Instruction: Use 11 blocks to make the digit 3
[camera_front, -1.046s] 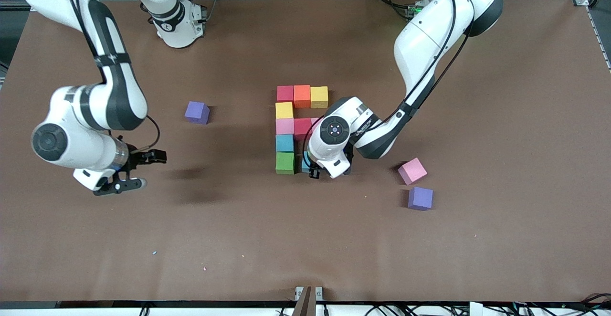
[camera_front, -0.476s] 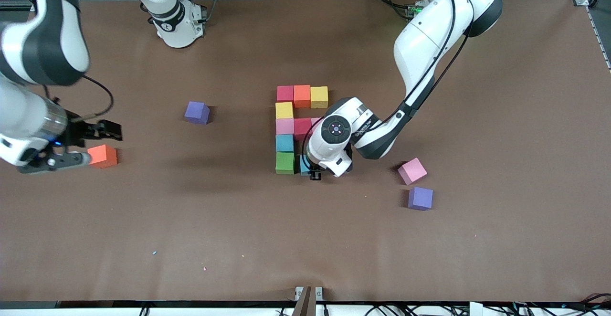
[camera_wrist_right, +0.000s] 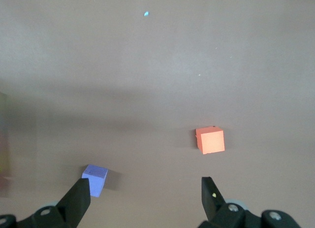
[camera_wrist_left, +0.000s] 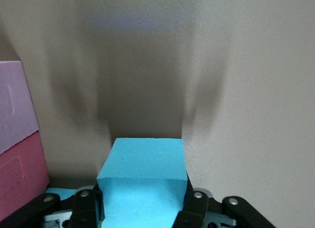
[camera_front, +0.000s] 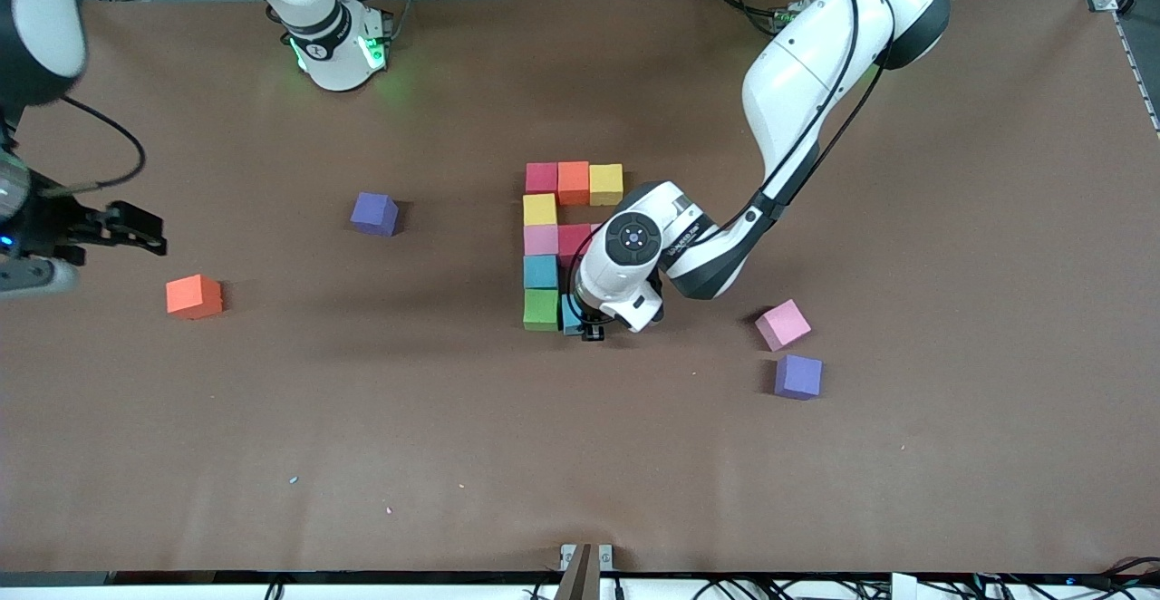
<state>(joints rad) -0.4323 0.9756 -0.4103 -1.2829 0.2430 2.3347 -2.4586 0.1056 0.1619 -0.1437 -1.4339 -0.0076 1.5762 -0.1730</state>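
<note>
Brown bench point(camera_front: 580, 455) seen from above, near to far.

Nearest the front camera, toward the left arm's end: a purple cube point(camera_front: 798, 376), and just beside it, slightly farther, a loose pink block point(camera_front: 782, 324), tilted out of line with the rest.

At mid-bench, left gripper point(camera_front: 589, 326) low at the near end of the block figure, fingers point(camera_wrist_left: 194, 208) clamped tight on a light blue block point(camera_wrist_left: 143, 181) point(camera_front: 570, 314). That block pressed up beside the green block point(camera_front: 541, 308), which forms the near end of the figure's column; whether it rests on the bench cannot be told.

Farther along that column, in a touching line: a second light blue block point(camera_front: 541, 271), a pink block point(camera_front: 540, 239), a yellow block point(camera_front: 539, 209), then a red block point(camera_front: 541, 177) at the farthest corner. Beside the pink one, a darker red block point(camera_front: 574, 239), partly covered by the left arm's wrist. Along the farthest row, beside the red corner block: an orange block point(camera_front: 573, 181), then a second yellow block point(camera_front: 606, 183).

Toward the right arm's end: a lone orange-red block point(camera_front: 194, 296) point(camera_wrist_right: 210, 140), well apart from the figure. Right gripper point(camera_front: 91, 246) up in the air at the bench's edge near that block, fingers point(camera_wrist_right: 78, 203) spread wide and holding nothing.

Between that block and the figure, and farther from the camera, a second purple cube point(camera_front: 374, 214).
</note>
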